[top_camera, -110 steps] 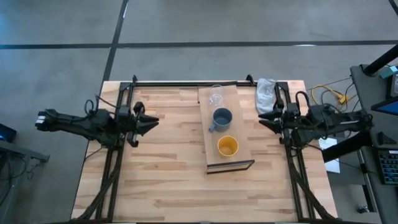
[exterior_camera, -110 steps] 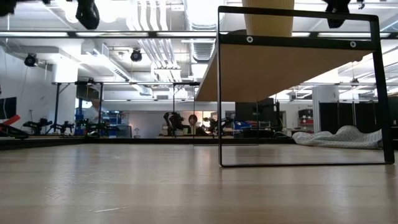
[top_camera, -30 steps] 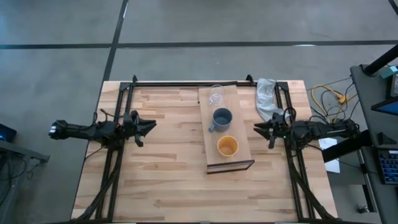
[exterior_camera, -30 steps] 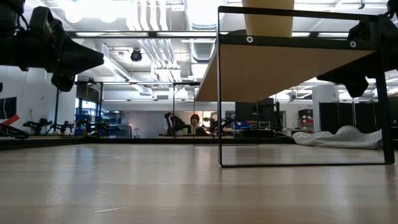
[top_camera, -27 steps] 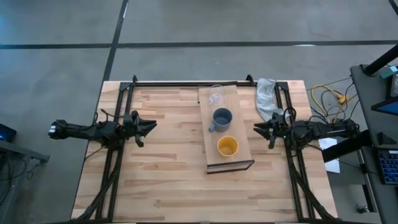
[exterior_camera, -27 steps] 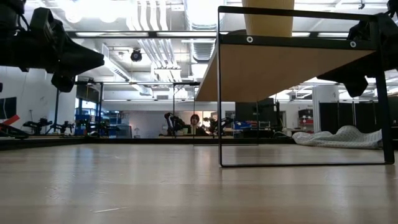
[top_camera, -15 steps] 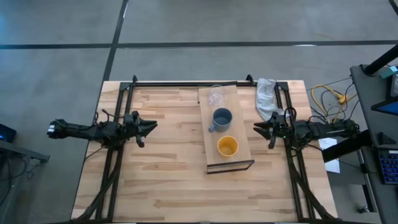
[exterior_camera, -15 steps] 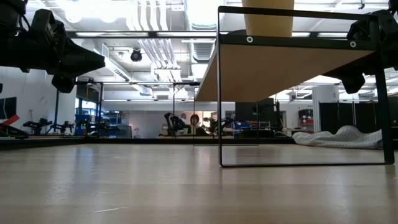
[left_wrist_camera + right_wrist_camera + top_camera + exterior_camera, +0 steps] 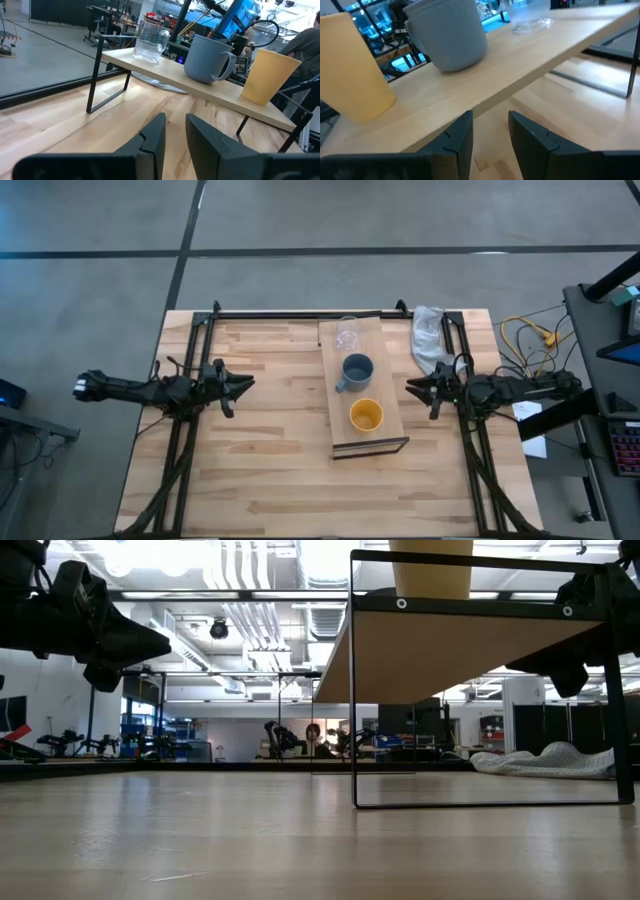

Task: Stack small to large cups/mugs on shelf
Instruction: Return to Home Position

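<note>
The glass cup, the blue-grey mug and the yellow cup stand upright in one row along the shelf, each apart from the next. The glass cup is at the far end. The mug is in the middle, its handle turned toward the left arm's side, and the yellow cup is nearest the dark front edge. Judged from how they lie, the stacking has not begun and the cups are still to be put together. The shelf's long axis runs crosswise to both arms, so each gripper points at one long side and the row lies straight ahead of its fingertips. The right gripper is much the nearer, just beside the shelf's long edge and level with the gap between mug and yellow cup. Its fingers are a little apart with nothing between them. The left gripper faces the other long side across a wide strip of bare table, its fingers likewise slightly parted and empty. The coming move, I judge, turns on that closeness. The right arm should go to a cup with care, or it could catch the board and shake the cups. The white cloth lies off to that gripper's side, toward the far corner.
</note>
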